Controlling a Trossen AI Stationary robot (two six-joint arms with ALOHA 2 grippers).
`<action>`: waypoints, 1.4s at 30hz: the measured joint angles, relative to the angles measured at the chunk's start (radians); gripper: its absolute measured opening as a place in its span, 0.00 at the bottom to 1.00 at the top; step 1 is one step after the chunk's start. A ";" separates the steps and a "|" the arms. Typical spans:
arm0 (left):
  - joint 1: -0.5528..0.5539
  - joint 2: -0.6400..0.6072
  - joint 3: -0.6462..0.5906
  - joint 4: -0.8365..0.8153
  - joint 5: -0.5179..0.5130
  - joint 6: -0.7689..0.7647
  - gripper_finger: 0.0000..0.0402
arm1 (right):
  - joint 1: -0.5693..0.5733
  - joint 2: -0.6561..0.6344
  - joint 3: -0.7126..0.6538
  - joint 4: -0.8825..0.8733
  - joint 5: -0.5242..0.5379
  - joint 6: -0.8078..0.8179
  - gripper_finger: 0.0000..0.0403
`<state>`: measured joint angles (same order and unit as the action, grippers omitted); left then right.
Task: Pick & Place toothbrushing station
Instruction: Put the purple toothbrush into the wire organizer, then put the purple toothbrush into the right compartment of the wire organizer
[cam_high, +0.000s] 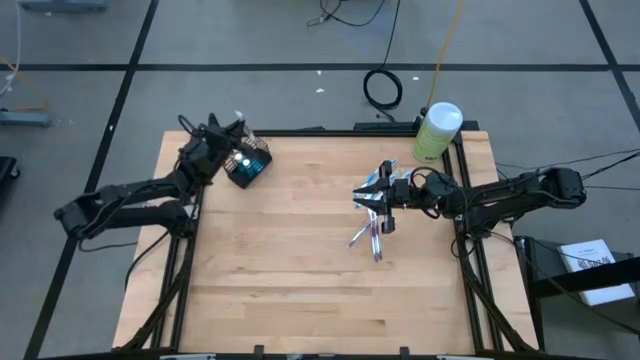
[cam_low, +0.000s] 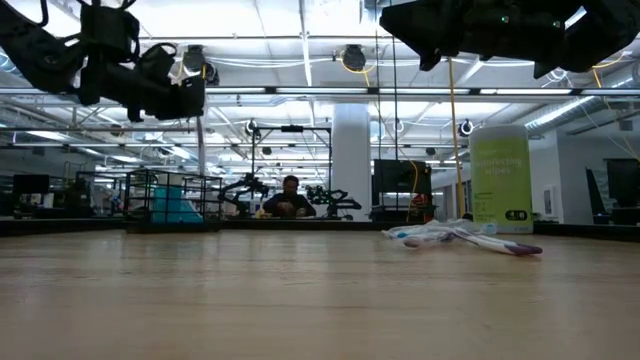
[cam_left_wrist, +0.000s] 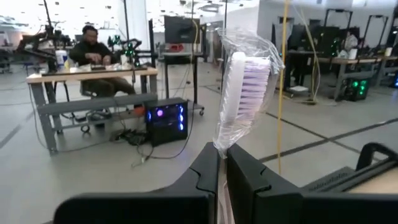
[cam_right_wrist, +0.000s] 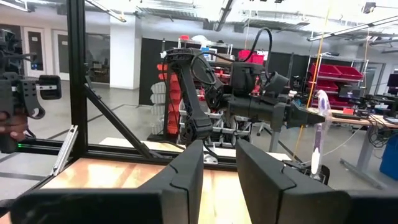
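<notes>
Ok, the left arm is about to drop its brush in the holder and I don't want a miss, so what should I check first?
1. Left gripper jaws shut on the wrapped toothbrush: ok.
2. Brush pointing head-up out of the jaws: ok.
3. Wire-mesh cup holder standing upright with its mouth under the brush: cannot tell.
4. Right gripper well away from the left arm, above the toothbrush pile: ok.
5. Right jaws empty, narrow gap: ok.
6. Green canister far from the holder, at the opposite corner: ok.
</notes>
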<state>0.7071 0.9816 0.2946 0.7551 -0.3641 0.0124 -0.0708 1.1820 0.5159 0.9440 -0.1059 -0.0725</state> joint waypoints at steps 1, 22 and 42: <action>0.001 0.008 -0.003 0.002 0.000 0.000 0.03 | 0.000 0.000 0.000 0.000 0.000 0.000 0.22; 0.001 0.308 -0.019 0.141 -0.030 -0.022 0.03 | 0.000 0.000 0.000 -0.005 0.000 0.000 0.22; 0.000 0.322 -0.019 0.182 -0.109 -0.042 0.34 | 0.000 0.000 0.000 -0.013 0.000 0.000 0.22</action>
<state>0.7067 1.3032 0.2760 0.9371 -0.4732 -0.0294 -0.0708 1.1820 0.5159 0.9308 -0.1055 -0.0723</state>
